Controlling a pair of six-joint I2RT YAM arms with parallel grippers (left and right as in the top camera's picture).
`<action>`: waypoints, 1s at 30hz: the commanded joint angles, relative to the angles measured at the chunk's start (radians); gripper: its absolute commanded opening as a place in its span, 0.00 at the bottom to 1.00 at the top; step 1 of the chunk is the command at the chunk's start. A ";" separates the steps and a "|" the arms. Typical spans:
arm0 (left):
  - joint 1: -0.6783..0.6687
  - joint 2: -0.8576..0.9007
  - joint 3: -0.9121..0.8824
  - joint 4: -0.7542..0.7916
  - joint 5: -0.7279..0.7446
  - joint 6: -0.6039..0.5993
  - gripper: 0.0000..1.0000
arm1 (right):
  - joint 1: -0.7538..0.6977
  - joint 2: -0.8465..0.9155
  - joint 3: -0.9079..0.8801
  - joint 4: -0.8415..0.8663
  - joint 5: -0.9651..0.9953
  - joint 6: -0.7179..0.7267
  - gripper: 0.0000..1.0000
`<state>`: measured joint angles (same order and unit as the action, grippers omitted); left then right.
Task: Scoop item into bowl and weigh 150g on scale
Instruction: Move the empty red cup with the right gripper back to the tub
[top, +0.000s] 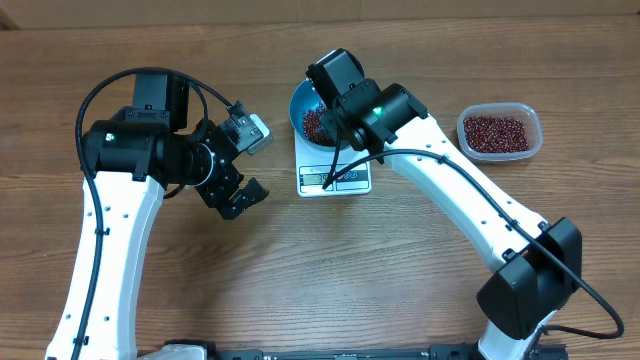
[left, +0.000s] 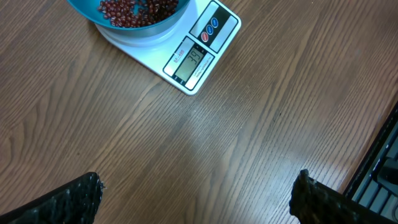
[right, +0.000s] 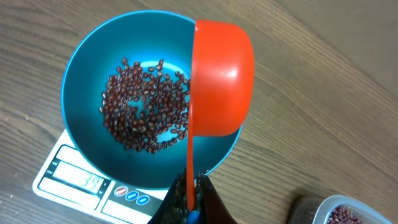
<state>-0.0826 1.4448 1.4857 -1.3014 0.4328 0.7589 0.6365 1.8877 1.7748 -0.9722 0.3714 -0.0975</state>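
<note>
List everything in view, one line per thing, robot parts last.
beans: many, dark red-brown, loose in the bowl
bowl: one, blue, on the scale
scale: one, white, middle of the table
scoop: one, red, over the bowl's edge
tub: one, clear, to the right of the scale, holding more beans
table: one, brown wood
left hand: one, black, open, left of the scale
right hand: one, black, shut on the scoop's handle
</note>
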 joint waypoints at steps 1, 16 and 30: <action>0.004 -0.013 0.020 0.000 0.002 -0.007 1.00 | 0.003 -0.043 0.028 0.017 -0.002 0.022 0.04; 0.004 -0.013 0.020 0.000 0.002 -0.007 1.00 | -0.132 -0.257 0.028 -0.188 -0.180 0.218 0.04; 0.004 -0.013 0.020 0.000 0.002 -0.007 0.99 | -0.582 -0.297 0.018 -0.488 -0.204 0.224 0.04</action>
<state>-0.0826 1.4448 1.4857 -1.3018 0.4328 0.7589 0.1055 1.5738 1.7805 -1.4631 0.1646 0.1360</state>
